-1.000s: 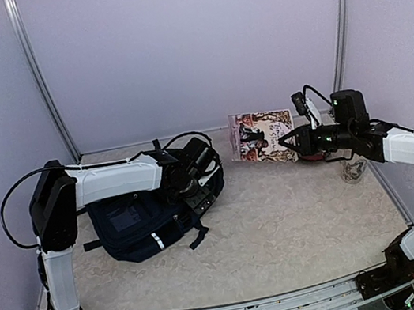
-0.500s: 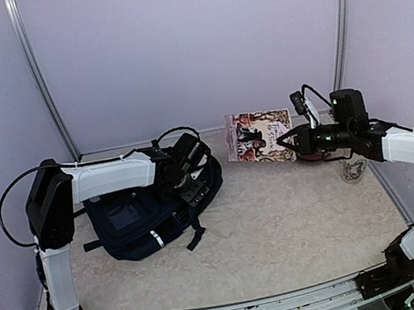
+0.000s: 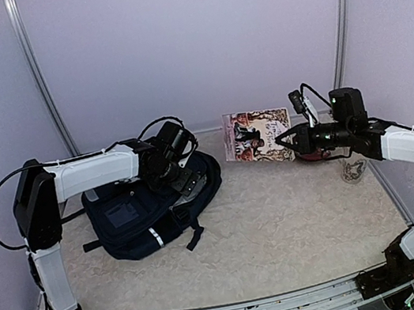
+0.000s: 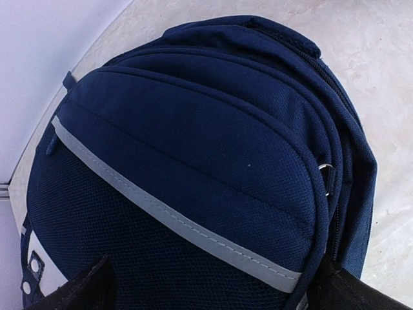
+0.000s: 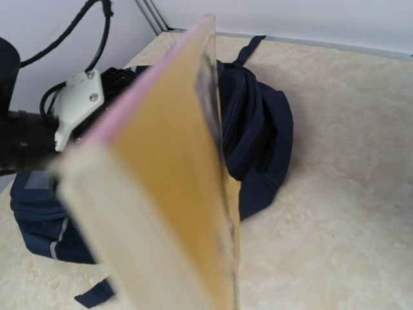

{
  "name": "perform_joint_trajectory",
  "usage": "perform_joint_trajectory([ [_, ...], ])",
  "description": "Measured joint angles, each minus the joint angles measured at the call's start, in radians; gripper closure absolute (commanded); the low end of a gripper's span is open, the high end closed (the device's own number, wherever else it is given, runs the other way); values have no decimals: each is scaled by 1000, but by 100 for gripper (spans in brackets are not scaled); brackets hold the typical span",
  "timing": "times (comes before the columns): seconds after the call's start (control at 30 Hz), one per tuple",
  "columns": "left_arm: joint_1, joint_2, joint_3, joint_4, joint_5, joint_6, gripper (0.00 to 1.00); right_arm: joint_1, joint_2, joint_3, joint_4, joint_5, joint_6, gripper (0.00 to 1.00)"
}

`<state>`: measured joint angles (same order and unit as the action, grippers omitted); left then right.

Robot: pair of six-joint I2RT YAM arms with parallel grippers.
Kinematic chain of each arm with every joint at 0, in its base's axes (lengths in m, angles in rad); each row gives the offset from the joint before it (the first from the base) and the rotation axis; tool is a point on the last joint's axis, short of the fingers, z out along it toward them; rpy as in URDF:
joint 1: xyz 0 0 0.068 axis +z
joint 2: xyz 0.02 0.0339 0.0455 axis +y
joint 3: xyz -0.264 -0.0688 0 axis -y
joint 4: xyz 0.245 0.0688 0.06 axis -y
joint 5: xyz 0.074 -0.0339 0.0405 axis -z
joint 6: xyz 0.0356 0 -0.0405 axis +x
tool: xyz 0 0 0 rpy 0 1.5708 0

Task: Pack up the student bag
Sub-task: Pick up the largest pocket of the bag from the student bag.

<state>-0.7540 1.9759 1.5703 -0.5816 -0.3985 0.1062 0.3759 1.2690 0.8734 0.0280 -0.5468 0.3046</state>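
The bag (image 3: 134, 220) lies left-rear on the table (image 3: 298, 219) under the wide-open left gripper (image 3: 184, 181), while the right gripper (image 3: 289, 140) pinches an upright book's (image 3: 255, 134) right edge, a gap from the bag.

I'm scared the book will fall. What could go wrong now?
1. The right gripper pinches the book by one edge only, up in the air, so it could slip or swing.
2. The bag shows no opening, and the open left gripper above it holds nothing, so the book may find no way in.
3. A glass stands close by the right arm and could be knocked.
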Motion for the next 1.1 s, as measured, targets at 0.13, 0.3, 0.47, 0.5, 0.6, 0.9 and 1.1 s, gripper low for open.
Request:
perform_joint_trajectory([
  [0.13,5,0,-6,3,8,-10,27,0,0,0,0,0,0,100],
  [0.3,-12,20,-9,21,17,-1,54,0,6,1,0,0,1,100],
  [0.47,-45,45,-16,56,-19,21,100,0,25,1,-2,-1,6,100],
  [0.5,-50,44,-16,60,-27,31,100,0,25,1,-2,-1,6,100],
  [0.6,-59,21,-43,89,-11,49,100,0,25,1,-3,-3,7,100],
  [0.9,-25,-185,-184,155,185,40,100,0,29,2,-24,-27,24,100],
  [1.1,-57,-339,-344,235,306,55,100,2,48,20,-80,-34,31,100],
])
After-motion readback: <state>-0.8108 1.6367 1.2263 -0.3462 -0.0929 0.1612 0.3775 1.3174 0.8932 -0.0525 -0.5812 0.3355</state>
